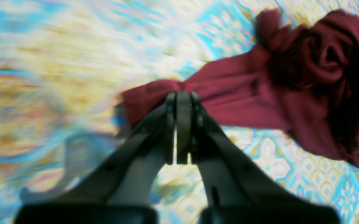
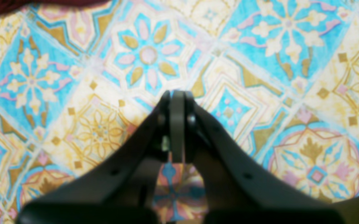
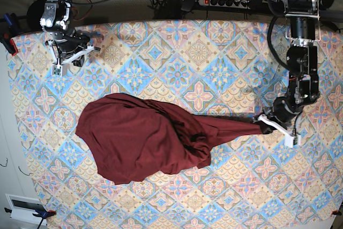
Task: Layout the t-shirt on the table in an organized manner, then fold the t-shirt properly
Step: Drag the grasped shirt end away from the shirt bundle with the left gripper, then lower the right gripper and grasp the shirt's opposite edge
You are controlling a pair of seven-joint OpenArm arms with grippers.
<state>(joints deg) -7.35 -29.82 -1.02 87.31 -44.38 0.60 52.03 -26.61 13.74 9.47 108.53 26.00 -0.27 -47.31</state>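
Maroon knit t-shirt (image 3: 139, 143) lies bunched on diamond-tiled table (image 3: 225, 197).

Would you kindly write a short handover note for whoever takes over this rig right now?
Left gripper: shut on the end of a sleeve of the t-shirt, which is stretched out toward that arm.
Right gripper: shut, holds nothing, above bare table near the far corner, away from the shirt.
Shirt: bunched in a heap mid-table, only that one sleeve drawn out.
Done: sleeve gripped.
Left: spread the shirt flat, lay out the other sleeve, then fold.
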